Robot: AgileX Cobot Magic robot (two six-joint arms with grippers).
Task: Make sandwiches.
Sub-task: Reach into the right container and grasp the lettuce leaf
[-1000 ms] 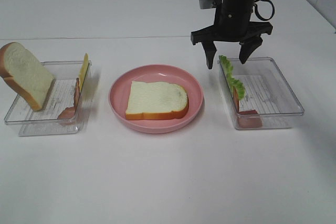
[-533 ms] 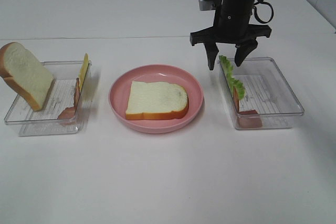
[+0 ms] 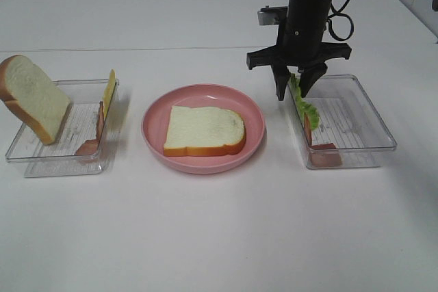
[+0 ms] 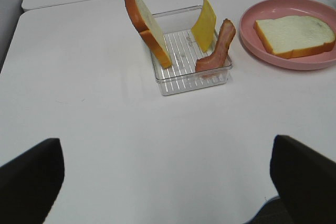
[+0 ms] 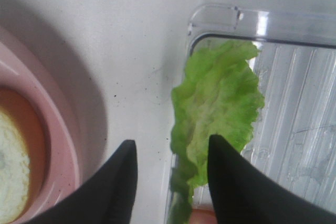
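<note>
sandwiches: one bread slice point(image 3: 204, 130) lay on the pink plate point(image 3: 154, 131). right of the plate, the right tool point(image 3: 291, 95), jaws apart, straddled lettuce point(image 3: 308, 111) propped upright for pinching.

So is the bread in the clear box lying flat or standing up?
Standing up, but tipped. The bread slice stands on its lower edge in the clear tray, leaning over its end wall.

- Lab-style robot test bench.
- Plain white tabletop point(image 3: 205, 237), black cabled arm point(image 3: 306, 11) above.
- Bread slice point(image 3: 204, 130) on pink plate point(image 3: 205, 167) between clear plastic trays point(image 3: 61, 163).
</note>
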